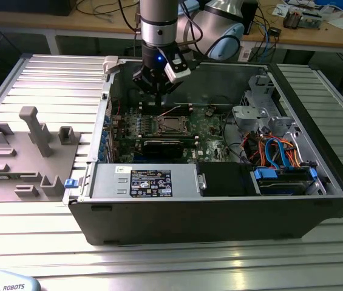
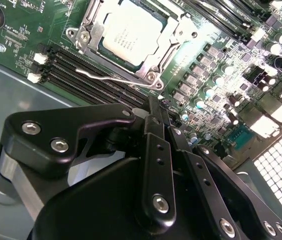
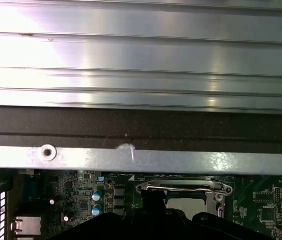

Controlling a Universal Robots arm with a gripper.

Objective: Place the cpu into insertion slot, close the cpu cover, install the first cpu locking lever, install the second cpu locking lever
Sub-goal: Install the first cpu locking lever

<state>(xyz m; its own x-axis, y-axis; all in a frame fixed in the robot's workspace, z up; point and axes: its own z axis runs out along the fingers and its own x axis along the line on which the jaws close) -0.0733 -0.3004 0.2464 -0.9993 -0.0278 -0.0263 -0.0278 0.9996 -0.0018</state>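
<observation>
cpu point(image 2: 131, 34) sits in the insertion slot point(image 2: 106, 50), cpu cover point(image 2: 173, 42) down over it, mid motherboard point(image 2: 21, 42) | our gripper point(image 2: 161, 112) hangs above the socket's rear edge, fingers pinched together, holding nothing | wire locking lever point(image 2: 113, 77) runs along the socket's edge nearest the fingertips

In the exterior view, the gripper point(image 1: 156, 90) hangs over the board, its fingertips too small and dark to tell whether they are parted. In the second wrist view, the gripper's body point(image 2: 145, 200) hides the near board, and the cover point(image 2: 131, 42) is cut off at the edge. In the first wrist view, the gripper hides the lower part of the cpu point(image 3: 188, 204).
</observation>
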